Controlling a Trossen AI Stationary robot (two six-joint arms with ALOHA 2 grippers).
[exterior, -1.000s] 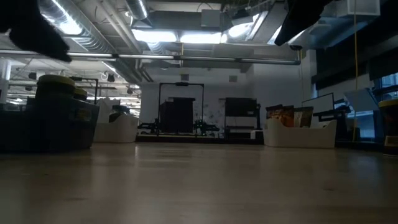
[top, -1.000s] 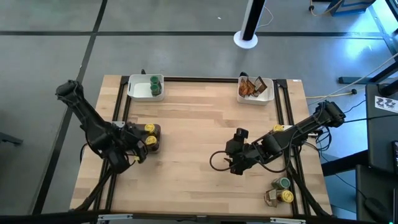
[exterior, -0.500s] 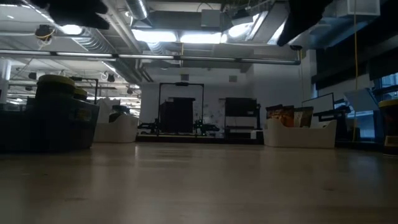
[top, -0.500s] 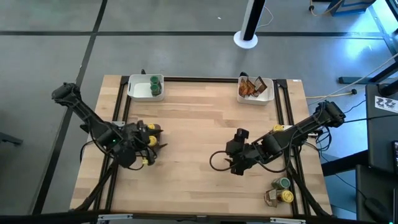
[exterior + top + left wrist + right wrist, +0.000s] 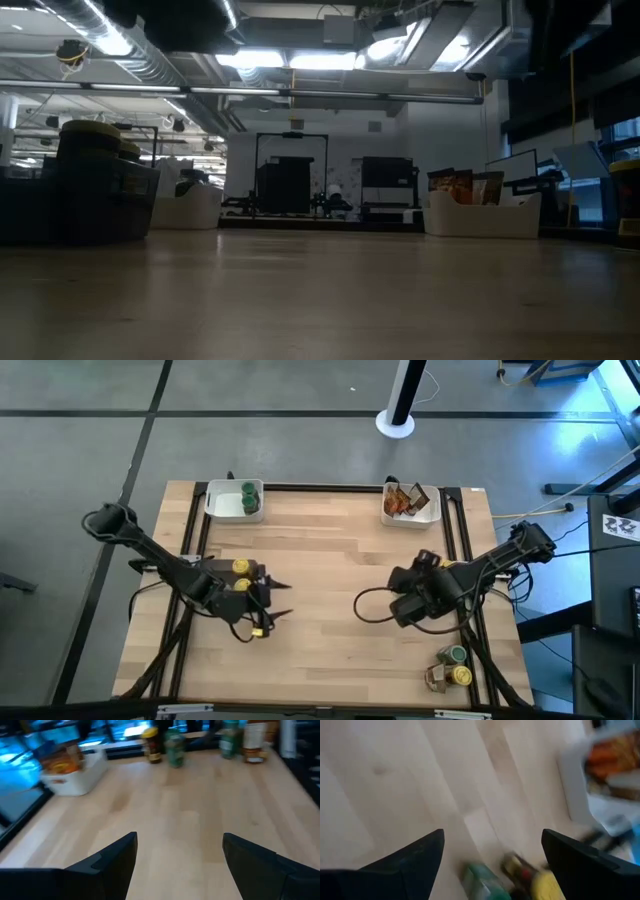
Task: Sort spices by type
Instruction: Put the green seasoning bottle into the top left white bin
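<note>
High view: left pincer (image 5: 268, 606) spread and empty just beside the dark tray (image 5: 251, 572) holding yellow-lidded jars (image 5: 241, 567); right pincer (image 5: 408, 588), also spread, hangs over bare wood, up and left of the loose jars (image 5: 457, 655) far from that tray, near the worktop (image 5: 330, 560) corner.

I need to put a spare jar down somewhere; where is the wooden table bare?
Bare: the wooden table along its near edge and between the two white rectangular trays. Crowded: by the dark tray of yellow-lidded jars and the mixed jars at the near right corner.
</note>
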